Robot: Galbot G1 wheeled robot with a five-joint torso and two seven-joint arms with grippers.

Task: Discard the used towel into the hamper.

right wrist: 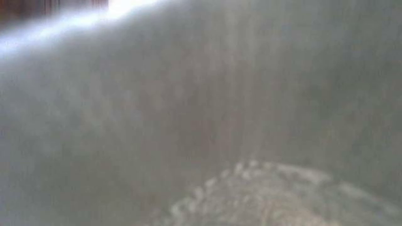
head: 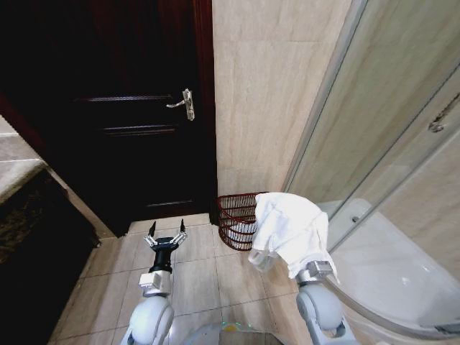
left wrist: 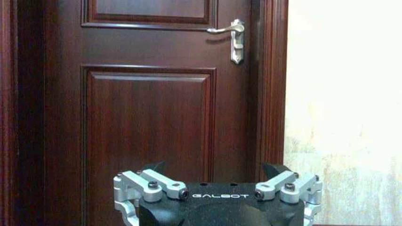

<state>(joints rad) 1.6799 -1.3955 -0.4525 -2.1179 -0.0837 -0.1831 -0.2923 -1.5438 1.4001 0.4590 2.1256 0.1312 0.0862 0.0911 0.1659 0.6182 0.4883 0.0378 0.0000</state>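
Over the tiled floor (head: 187, 277), low in the head view, the left hand (head: 166, 231) is held out with its fingers (head: 152, 230) spread wide and nothing between them. The left wrist view shows the same hand (left wrist: 217, 172) released and pointing at the dark wooden door (left wrist: 148, 117), whose silver handle (left wrist: 234, 37) sits high on its edge next to the pale tiled wall (left wrist: 345, 108).

On the robot's right, the right arm is raised with the white towel (head: 291, 233) draped over its end, so the right hand is covered and I cannot tell whether it is clenched or released. In the right wrist view the towel (right wrist: 201, 117) lies close against the camera as blurred grey-white cloth.

The hamper (head: 236, 219) stands on the floor against the wall, between the door and the glass shower screen (head: 374, 144). The towel's upper fold overlaps the hamper's rim on the shower side. A white shower tray (head: 388, 277) curves along the floor further right.
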